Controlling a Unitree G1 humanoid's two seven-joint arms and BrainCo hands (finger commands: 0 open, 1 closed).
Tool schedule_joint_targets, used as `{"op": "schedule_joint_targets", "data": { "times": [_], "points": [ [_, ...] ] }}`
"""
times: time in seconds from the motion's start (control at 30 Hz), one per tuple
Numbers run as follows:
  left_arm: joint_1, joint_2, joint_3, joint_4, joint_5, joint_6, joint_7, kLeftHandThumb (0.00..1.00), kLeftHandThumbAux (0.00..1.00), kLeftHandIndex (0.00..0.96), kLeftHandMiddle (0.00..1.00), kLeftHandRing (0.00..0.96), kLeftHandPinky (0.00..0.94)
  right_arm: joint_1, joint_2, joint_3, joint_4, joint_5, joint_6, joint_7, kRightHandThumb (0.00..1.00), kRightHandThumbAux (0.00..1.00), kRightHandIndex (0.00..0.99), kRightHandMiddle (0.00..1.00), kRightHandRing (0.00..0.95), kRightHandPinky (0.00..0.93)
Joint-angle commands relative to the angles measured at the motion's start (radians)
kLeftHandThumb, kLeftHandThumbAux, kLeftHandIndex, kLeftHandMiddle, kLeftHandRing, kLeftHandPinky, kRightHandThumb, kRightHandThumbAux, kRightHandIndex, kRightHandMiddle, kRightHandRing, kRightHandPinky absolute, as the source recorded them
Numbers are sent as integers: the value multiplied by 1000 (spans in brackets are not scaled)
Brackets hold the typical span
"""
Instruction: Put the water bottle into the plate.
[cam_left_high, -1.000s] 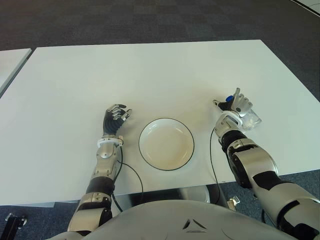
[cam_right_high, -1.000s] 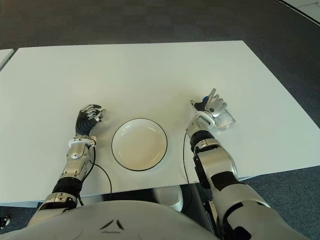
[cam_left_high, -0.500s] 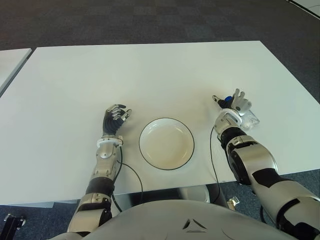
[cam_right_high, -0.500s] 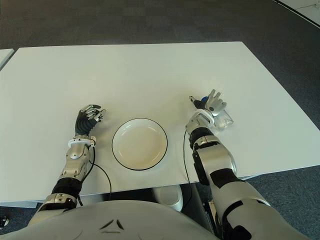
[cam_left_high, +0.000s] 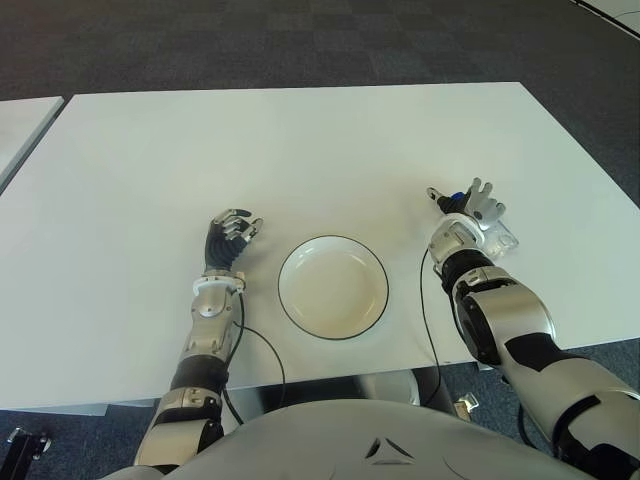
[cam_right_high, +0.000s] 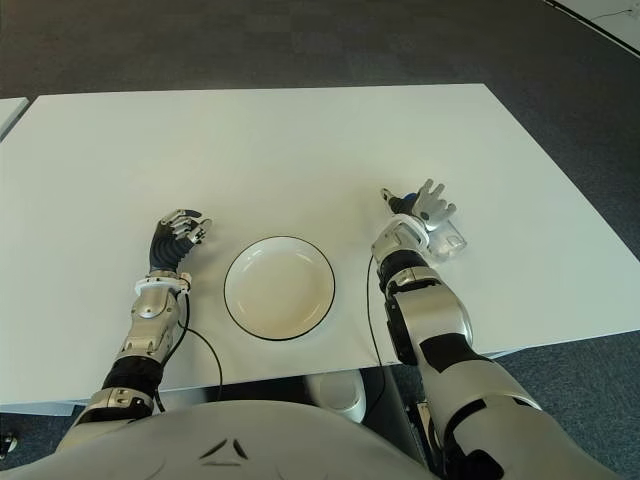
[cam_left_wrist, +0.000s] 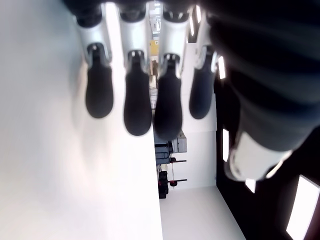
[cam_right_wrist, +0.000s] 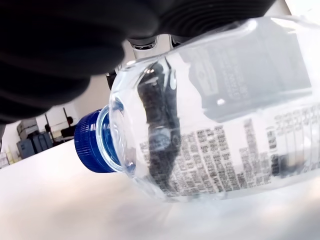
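Observation:
A clear water bottle (cam_left_high: 501, 239) with a blue cap (cam_right_wrist: 93, 142) lies on its side on the white table (cam_left_high: 300, 150), to the right of the plate. My right hand (cam_left_high: 466, 204) sits over its cap end with the fingers spread and the thumb out to the left. In the right wrist view the bottle (cam_right_wrist: 215, 125) rests on the table under the palm, and one dark finger shows through the plastic behind it. The white plate (cam_left_high: 333, 290) with a dark rim stands bare near the table's front edge. My left hand (cam_left_high: 232, 232) shows left of the plate, fingers loosely curled around nothing.
A second white table's corner (cam_left_high: 20, 125) shows at the far left. Dark carpet (cam_left_high: 300, 40) surrounds the table. A thin black cable (cam_left_high: 262, 345) loops along my left forearm near the front edge.
My right hand has shifted slightly away over the bottle and its fingers have spread wider. The bottle, plate and left hand have stayed put.

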Motion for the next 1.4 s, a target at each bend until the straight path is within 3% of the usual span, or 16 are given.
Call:
{"op": "schedule_joint_targets", "data": {
  "times": [0.03,0.27,0.5,0.63,0.7,0.8,1.07,1.13,1.23,1.33,1.4],
  "points": [
    [31,0,-1,19,-8,42,1,707,710,434,638,623,595,127,70,-34,81,97,33,154,504,326,0,0,0,10],
    [32,1,3,16,-14,43,-4,707,711,434,633,617,595,161,69,-49,75,112,-22,146,508,381,0,0,0,41],
    [34,4,4,15,-17,40,-8,707,711,434,633,618,593,202,50,-90,74,127,-131,83,530,474,17,34,51,176],
    [34,6,4,16,-18,39,-7,706,711,433,632,617,589,209,48,-101,75,127,-166,66,564,511,165,95,106,223],
    [33,7,5,20,-19,38,-6,706,711,433,630,616,587,216,46,-104,74,123,-192,44,622,589,297,162,171,290],
    [31,9,6,27,-19,34,-5,706,711,434,630,615,587,227,40,-100,74,110,-230,14,680,668,383,239,251,370],
    [34,8,6,21,-20,36,-3,706,711,434,636,623,599,249,31,-96,79,99,-311,-31,710,704,431,413,421,515],
    [35,8,5,19,-18,35,-1,706,711,434,637,622,595,253,32,-103,80,106,-328,-47,713,705,434,510,539,594],
    [35,8,5,19,-18,34,0,706,711,434,636,620,592,255,37,-113,81,112,-342,-65,714,706,436,577,614,649],
    [36,9,5,18,-18,33,-1,706,712,433,634,617,589,256,42,-122,81,120,-356,-85,716,706,436,622,657,684],
    [36,10,6,16,-19,36,-1,706,712,433,633,616,589,258,45,-132,80,126,-371,-105,779,691,424,580,680,712]
  ]
}}
